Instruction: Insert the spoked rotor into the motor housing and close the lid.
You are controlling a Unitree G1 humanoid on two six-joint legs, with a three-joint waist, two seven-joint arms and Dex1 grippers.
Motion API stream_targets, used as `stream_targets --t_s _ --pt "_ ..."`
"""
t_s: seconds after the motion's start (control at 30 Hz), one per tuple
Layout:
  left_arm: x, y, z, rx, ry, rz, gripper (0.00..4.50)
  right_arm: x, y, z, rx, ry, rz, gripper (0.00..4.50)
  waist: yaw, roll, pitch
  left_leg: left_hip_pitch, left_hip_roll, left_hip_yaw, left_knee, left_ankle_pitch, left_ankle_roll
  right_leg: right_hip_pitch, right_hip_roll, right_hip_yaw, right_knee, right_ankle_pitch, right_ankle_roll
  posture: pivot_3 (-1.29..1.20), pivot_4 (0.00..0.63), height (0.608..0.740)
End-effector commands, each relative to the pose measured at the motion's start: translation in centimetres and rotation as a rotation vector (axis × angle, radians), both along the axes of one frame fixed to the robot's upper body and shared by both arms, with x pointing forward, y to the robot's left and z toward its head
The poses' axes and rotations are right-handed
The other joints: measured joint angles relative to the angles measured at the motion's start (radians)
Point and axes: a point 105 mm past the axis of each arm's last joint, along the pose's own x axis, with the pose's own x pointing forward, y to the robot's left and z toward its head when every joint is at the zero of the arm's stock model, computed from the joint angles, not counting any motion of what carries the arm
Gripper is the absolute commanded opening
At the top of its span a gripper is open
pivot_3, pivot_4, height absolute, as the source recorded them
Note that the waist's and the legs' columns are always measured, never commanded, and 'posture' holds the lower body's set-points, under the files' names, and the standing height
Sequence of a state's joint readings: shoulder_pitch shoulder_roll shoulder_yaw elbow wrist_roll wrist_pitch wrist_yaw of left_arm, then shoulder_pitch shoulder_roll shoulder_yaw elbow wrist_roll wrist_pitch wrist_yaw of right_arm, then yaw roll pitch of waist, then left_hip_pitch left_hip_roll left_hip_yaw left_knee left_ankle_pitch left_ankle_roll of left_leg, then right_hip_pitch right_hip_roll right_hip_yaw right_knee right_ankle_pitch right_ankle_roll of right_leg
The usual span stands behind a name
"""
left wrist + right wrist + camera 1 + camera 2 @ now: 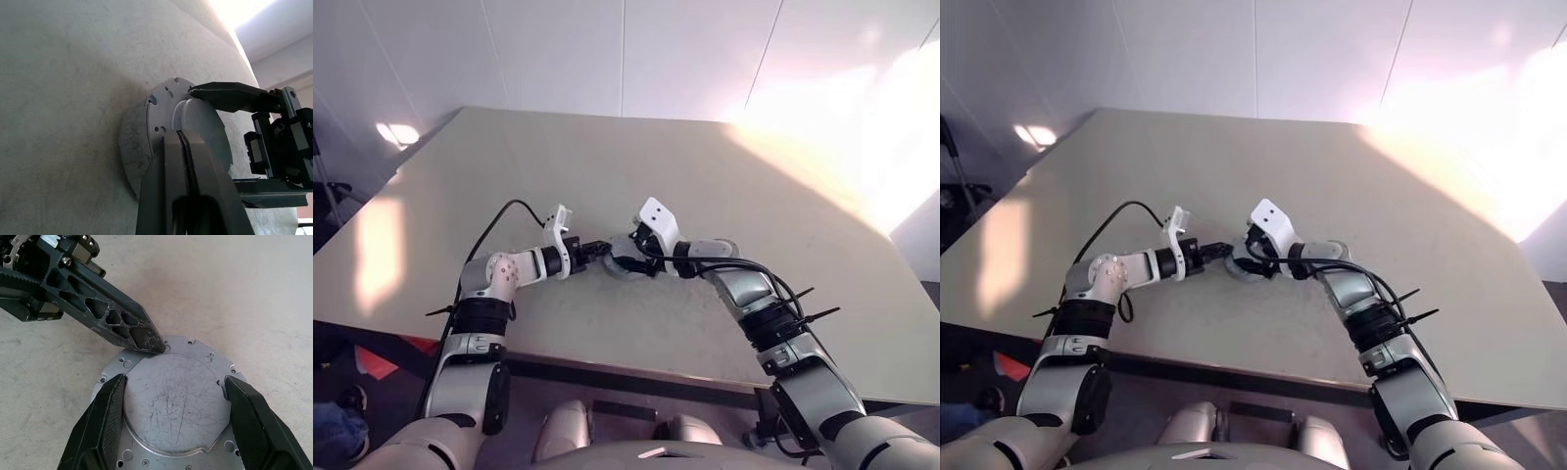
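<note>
The lid (176,416), a scratched light-grey disc with a holed flange, lies flat on the motor housing, whose grey outer wall (128,152) stands on the table. The spoked rotor is hidden. My right gripper (173,382) straddles the lid's raised centre, with one finger against each side of it. My left gripper (155,345) reaches in from the opposite side. Its fingers (168,161) are pressed together with nothing between them, and their tip rests on the lid's flange. Both grippers meet at mid-table in the eye views, left gripper (604,251) and right gripper (641,262).
The beige table (607,166) stretches wide around the housing. Its front edge (636,364) runs close below my arms. A bright patch of sunlight (862,137) covers the table's far right corner. A black cable (504,217) loops over my left forearm.
</note>
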State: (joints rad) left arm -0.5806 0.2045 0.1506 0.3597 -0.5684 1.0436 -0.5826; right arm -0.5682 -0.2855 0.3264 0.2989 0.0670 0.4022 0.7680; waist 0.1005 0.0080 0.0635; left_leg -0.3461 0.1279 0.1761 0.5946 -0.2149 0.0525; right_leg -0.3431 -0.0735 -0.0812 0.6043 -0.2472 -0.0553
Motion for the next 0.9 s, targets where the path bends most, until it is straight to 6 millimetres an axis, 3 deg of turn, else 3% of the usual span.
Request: stream_targets --t_s 0.03,0.17,0.27,0.3,0.47,0.57,0.7,0.83,0.9 --pt "-0.3 0.0 -1.4 0.059 0.046 0.007 0.02 -0.3 -2.5 -3.7 -0.104 0.127 -0.091 3.11 0.0 0.0 0.0 0.001 0.0 0.0 0.0 0.0 0.0 0.001 0.0 0.0 0.0 0.0 0.0 0.0 0.0 0.74" --pt "-0.1 0.0 -1.1 0.052 0.035 0.01 0.02 0.2 -2.8 -3.1 -0.078 0.119 -0.112 3.11 0.0 0.0 0.0 0.001 0.0 0.0 -0.001 0.0 0.0 0.001 0.0 0.0 -0.002 0.0 0.001 0.0 0.0 0.74" --pt "0.0 0.0 -1.0 0.049 0.03 0.01 0.0 -0.3 -2.6 -1.4 -0.024 0.09 -0.063 4.11 0.001 0.0 0.0 0.001 0.0 0.0 -0.001 0.0 0.0 0.001 0.0 0.0 -0.002 -0.001 0.001 0.0 0.0 0.74" --pt "0.0 0.1 -1.1 0.057 0.029 0.012 0.0 -0.8 -2.2 0.3 0.036 0.066 -0.022 4.46 0.001 0.0 0.0 0.0 0.0 0.0 -0.001 0.0 0.0 0.0 0.0 0.0 -0.002 -0.001 0.001 0.0 0.0 0.74" --pt "0.1 0.3 -1.2 0.068 0.027 0.016 0.0 -2.3 -1.8 6.0 0.19 -0.028 0.061 4.49 -0.003 -0.001 0.001 -0.006 -0.001 0.0 -0.006 0.0 0.0 -0.006 0.0 0.001 -0.004 0.0 0.001 0.0 0.0 0.74" --pt "0.2 0.3 -1.1 0.067 0.022 0.012 0.0 -2.3 -2.5 8.0 0.269 -0.008 0.022 4.49 -0.002 -0.001 0.001 -0.008 -0.002 0.001 -0.014 0.003 -0.003 -0.011 0.0 0.001 -0.004 0.002 -0.004 0.0 0.0 0.74" --pt "0.4 0.1 -0.9 0.06 0.006 0.006 0.0 -0.7 -5.0 7.4 0.325 0.152 -0.172 4.49 -0.001 -0.001 0.001 -0.007 -0.002 0.001 -0.017 0.003 -0.003 -0.012 0.001 0.001 -0.004 -0.001 -0.008 0.0 0.0 0.74" --pt "0.5 0.1 -0.6 0.044 -0.014 0.002 0.0 -0.3 -8.3 4.4 0.372 0.415 -0.399 4.49 0.001 -0.001 0.001 -0.009 -0.002 0.001 -0.017 0.003 -0.003 -0.011 0.001 0.0 -0.005 -0.002 -0.008 0.0 0.0 0.74" --pt "0.6 0.1 -0.3 0.037 -0.028 0.003 0.0 -0.9 -8.8 3.3 0.421 0.561 -0.469 4.49 0.001 -0.001 0.002 -0.009 -0.002 0.001 -0.017 0.003 -0.005 -0.012 0.0 0.001 -0.006 -0.002 -0.008 0.0 0.0 0.74"
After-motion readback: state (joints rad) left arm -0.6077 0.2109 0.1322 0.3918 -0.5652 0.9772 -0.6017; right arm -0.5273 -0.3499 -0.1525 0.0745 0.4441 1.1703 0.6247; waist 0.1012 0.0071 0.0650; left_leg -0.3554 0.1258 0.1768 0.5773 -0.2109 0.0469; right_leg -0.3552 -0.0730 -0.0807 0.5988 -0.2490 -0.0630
